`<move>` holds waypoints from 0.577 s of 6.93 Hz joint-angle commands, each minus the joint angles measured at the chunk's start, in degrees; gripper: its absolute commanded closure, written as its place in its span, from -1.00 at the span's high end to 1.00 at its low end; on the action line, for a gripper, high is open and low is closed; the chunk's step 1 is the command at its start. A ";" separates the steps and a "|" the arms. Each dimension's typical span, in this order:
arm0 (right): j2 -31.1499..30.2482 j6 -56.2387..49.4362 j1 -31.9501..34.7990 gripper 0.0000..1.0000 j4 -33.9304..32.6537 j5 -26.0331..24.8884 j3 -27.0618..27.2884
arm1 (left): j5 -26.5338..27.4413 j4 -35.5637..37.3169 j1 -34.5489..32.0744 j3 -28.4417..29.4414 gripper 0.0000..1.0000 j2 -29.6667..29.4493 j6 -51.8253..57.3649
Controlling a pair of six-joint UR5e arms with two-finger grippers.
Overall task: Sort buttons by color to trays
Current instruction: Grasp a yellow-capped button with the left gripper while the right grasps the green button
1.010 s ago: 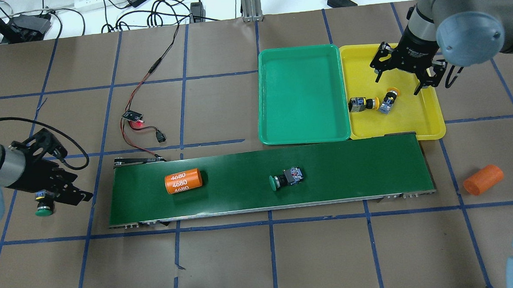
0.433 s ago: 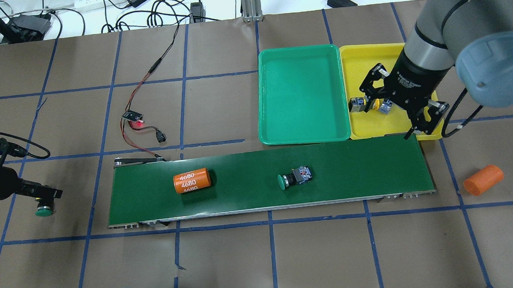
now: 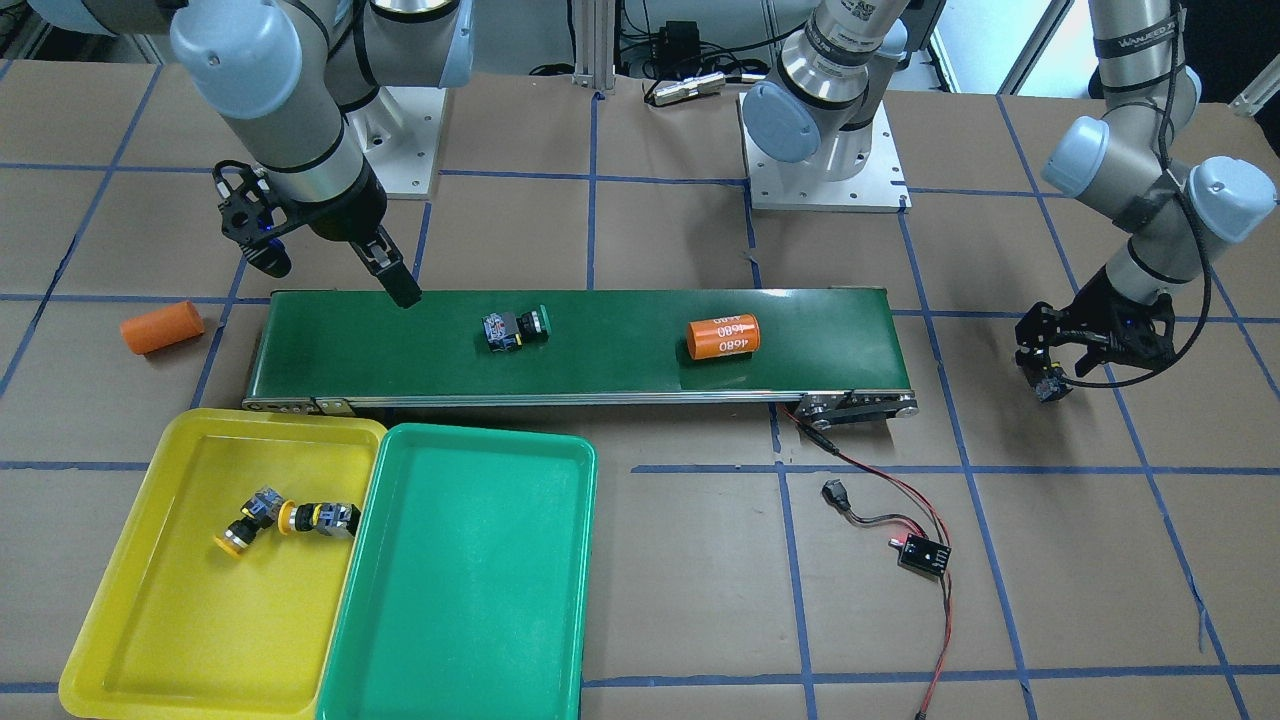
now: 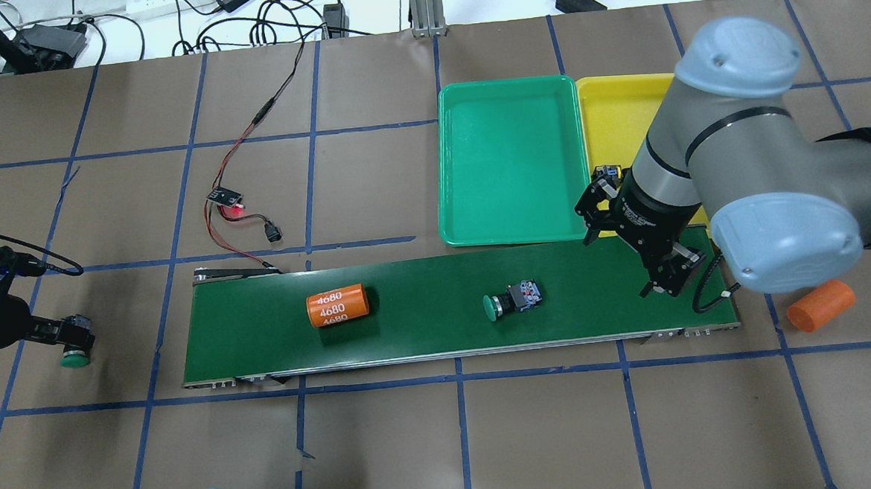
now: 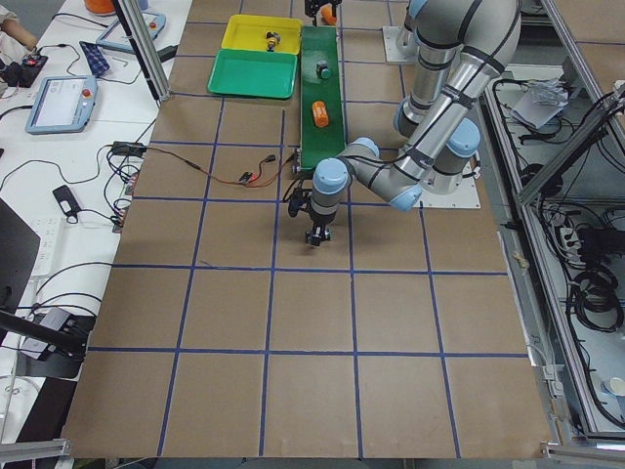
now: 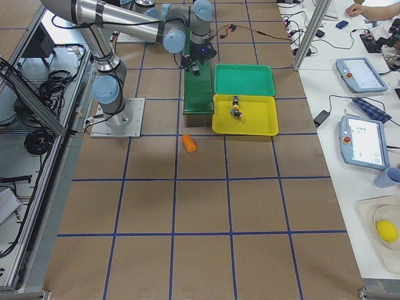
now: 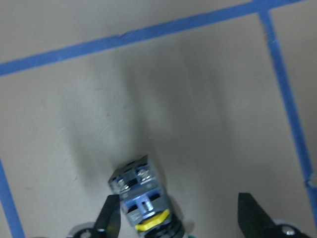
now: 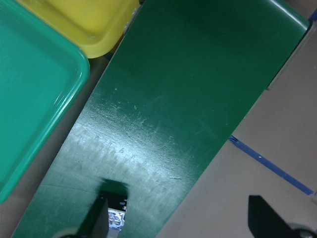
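One green button (image 4: 513, 300) lies on its side on the conveyor belt (image 4: 422, 275). My right gripper (image 4: 627, 253) is open and empty over the belt's right end, right of that button; the right wrist view (image 8: 183, 223) shows the button's body (image 8: 116, 215) by one finger. A second green button (image 4: 75, 358) lies on its side on the table at the far left. My left gripper (image 7: 181, 218) is open around it (image 7: 141, 198), close to one finger. Two yellow buttons (image 3: 245, 525) (image 3: 320, 517) lie in the yellow tray (image 3: 150, 620). The green tray (image 3: 470, 600) holds nothing.
An orange cylinder (image 4: 338, 305) lies on the belt's left part. Another orange cylinder (image 4: 819, 305) lies on the table right of the belt. A small circuit board with red and black wires (image 4: 226, 199) lies behind the belt's left end.
My right arm has swung from above the yellow tray to the belt's right end. The belt's button and cylinder have moved right. My left gripper has turned; the button under it stays put.
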 commanded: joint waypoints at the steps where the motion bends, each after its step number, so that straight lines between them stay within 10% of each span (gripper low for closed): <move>1: 1.91 1.44 1.04 1.00 -6.10 0.34 1.54 | 0.46 0.99 -0.09 -0.02 -0.26 -0.81 -0.03; 3: 6.29 3.01 1.13 1.00 -9.18 3.40 1.46 | 0.72 1.00 -0.35 0.07 -0.99 -0.46 0.15; 4: 8.66 5.12 1.22 1.00 -9.99 3.33 1.54 | 0.63 0.82 -0.96 0.07 -1.00 0.76 0.32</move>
